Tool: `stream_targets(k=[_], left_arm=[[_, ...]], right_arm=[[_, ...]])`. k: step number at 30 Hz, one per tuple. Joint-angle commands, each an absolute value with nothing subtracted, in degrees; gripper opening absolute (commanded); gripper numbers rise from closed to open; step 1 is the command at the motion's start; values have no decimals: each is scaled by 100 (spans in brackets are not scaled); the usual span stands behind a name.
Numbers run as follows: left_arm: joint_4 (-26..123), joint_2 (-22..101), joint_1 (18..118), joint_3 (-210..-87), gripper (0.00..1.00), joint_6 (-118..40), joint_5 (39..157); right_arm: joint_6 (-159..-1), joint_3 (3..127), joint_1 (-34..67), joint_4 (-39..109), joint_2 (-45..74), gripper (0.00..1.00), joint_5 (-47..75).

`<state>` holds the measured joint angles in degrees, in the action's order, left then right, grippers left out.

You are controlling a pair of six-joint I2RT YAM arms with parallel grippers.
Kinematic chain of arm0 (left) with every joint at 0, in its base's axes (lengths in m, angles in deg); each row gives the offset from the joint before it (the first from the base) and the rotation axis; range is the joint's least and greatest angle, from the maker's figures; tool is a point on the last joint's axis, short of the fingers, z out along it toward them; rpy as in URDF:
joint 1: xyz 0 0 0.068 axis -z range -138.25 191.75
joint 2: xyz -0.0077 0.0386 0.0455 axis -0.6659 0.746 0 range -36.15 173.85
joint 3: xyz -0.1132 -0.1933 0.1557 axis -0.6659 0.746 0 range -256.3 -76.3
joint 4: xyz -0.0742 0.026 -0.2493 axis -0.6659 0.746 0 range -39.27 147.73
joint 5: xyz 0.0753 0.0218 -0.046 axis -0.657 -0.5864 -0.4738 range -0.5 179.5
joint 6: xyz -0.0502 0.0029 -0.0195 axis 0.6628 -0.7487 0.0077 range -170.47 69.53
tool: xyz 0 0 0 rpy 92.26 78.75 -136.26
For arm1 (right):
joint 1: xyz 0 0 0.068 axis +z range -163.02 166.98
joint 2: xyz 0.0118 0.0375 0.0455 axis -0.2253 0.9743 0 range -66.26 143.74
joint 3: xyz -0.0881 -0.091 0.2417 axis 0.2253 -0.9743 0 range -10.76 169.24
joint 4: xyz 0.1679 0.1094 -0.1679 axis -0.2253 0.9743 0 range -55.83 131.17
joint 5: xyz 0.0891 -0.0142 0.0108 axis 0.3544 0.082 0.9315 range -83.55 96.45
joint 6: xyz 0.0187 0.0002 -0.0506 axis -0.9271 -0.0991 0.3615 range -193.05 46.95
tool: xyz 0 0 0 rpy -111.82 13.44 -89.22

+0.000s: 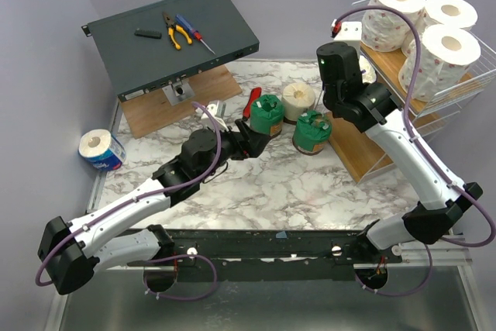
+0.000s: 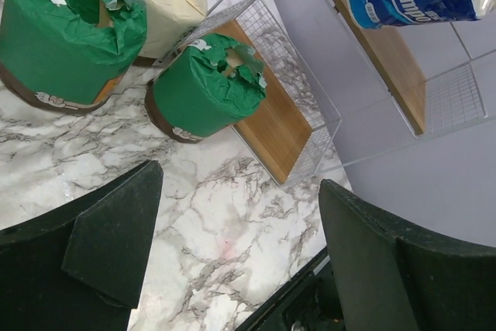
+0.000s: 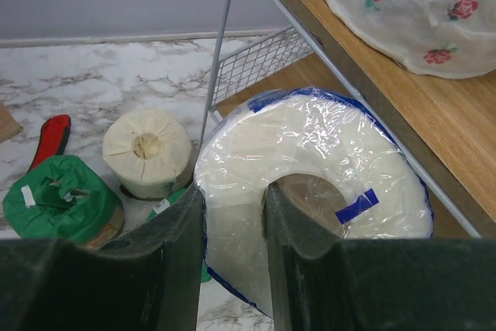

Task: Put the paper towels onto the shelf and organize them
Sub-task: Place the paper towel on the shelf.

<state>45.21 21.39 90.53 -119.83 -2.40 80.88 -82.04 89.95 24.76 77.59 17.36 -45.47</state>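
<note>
The shelf's (image 1: pixel 459 95) top tier holds three white rolls (image 1: pixel 452 56). Just under that tier, the right claw (image 3: pixel 234 201) is clamped on a blue-wrapped roll (image 3: pixel 333 145). The left claw (image 2: pixel 236 184) gapes apart above the counter (image 1: pixel 271 184), near two green rolls (image 2: pixel 205 91).

Left pincer (image 2: pixel 240 226) gapes wide; right pincer (image 3: pixel 234 218) is clamped.

- The left arm (image 1: pixel 116 218), at the lower left of the top view, had white tubular links joined by black housings; a purple cable (image 1: pixel 211 118) looped beside its dark wrist
- The right arm (image 1: pixel 411 156), on the right side, matched it in white and black; another purple cable (image 1: pixel 419 44) arched above it; a small green light (image 1: pixel 320 60) glowed on the black wrist block
- The left gripper (image 2: pixel 232 253) had matte black, wedge-shaped fingers (image 2: pixel 101 261)
- The right gripper (image 3: pixel 232 191) had black fingers (image 3: pixel 174 269) with rounded tips and a dull sheen
</note>
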Motion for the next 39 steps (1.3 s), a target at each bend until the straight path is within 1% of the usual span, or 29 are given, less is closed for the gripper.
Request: stream_targets(k=[1, 9, 21, 26, 31, 35, 39], left_arm=[[4335, 2328, 9075, -12038, 84, -221, 8405], [4300, 2589, 9088, -12318, 84, -248, 8622], [4208, 2758, 9124, -12418, 84, -268, 8659], [4034, 3186, 9167, -12810, 84, -293, 8868], [3800, 3679, 9286, -13303, 84, -337, 9102], [3605, 3975, 9399, -13645, 84, -465, 9160], [3510, 4198, 9457, -13936, 84, -546, 9228]], right_arm=[[-8438, 8928, 2291, 7812, 1599, 32, -4284], [-8632, 8816, 1973, 7899, 1635, 32, -4155], [-8300, 8740, 1955, 7514, 1624, 34, -5002], [-8124, 8625, 1950, 7311, 1568, 38, -5310], [-8093, 8479, 1948, 7227, 1549, 43, -5371], [-8122, 8443, 1950, 7218, 1489, 59, -5374], [-8131, 8494, 1949, 7247, 1426, 66, -5334]])
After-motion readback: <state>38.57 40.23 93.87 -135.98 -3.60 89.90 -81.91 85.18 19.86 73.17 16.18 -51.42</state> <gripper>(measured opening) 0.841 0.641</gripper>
